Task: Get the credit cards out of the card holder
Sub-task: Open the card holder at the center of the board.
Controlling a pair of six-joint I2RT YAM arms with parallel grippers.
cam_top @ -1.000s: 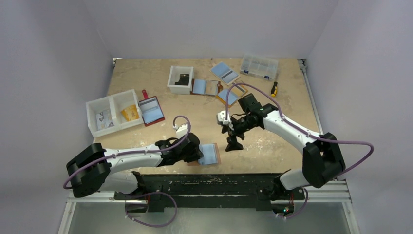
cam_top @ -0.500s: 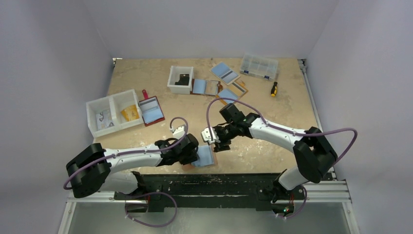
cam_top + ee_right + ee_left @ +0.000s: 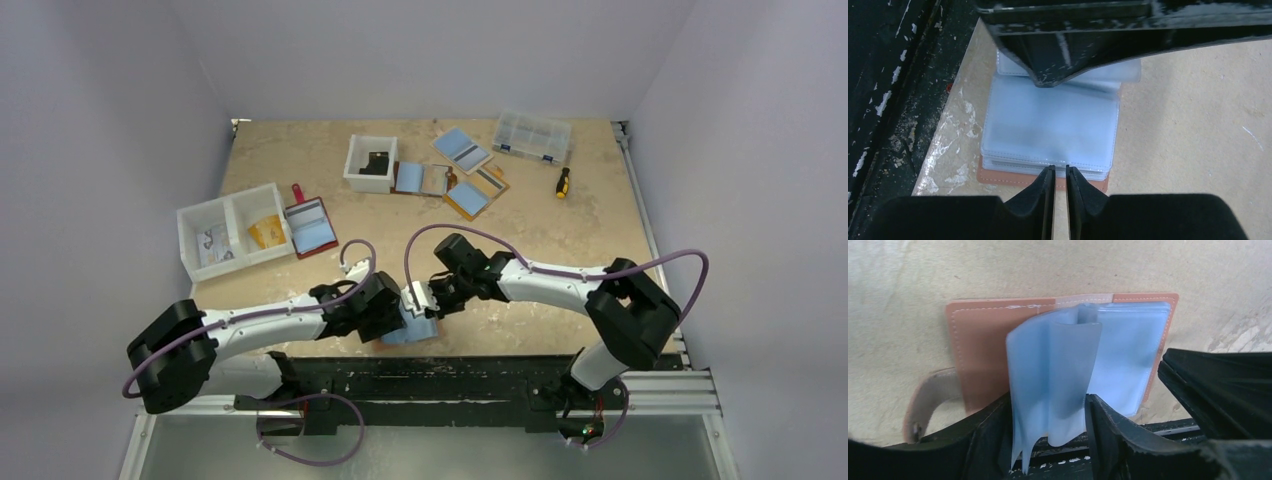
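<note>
Card holder [image 3: 980,345] lies open and flat on the desk [image 3: 560,230], bottom centre of the top view, right at the near edge between the two arms. It has a tan stitched cover and a pale strap tab [image 3: 928,400] sticking out at lower left of the left wrist view. A stack of frosted bluish plastic sleeves [image 3: 1128,350] is bound at the spine. A few of them stand up curled in the middle of that frame and the rest lie flat. Left tool [image 3: 1049,405] is spread, a finger either side of the raised sleeves. They touch both fingers, but it looks like loose contact, not a clamp. Right tool [image 3: 1057,172] is pressed nearly together with only a thin slit, tips at the bottom edge of the flat sleeve stack, nothing visible in the slit. The credit cards cannot be made out through the frosted plastic in any view. Handling, judged: the holder is light and thin and will likely slide or lift off the desk if pulled, so one tool should pin the cover or hold the sleeves back. The sleeves are soft, floppy and slick, and bend rather than resist. A card should be stiff, thin and slippery. Best hold is a pinch on a card's exposed short edge at the sleeve mouth, pulling straight along the pocket. Which side the mouths face cannot be told here.
</note>
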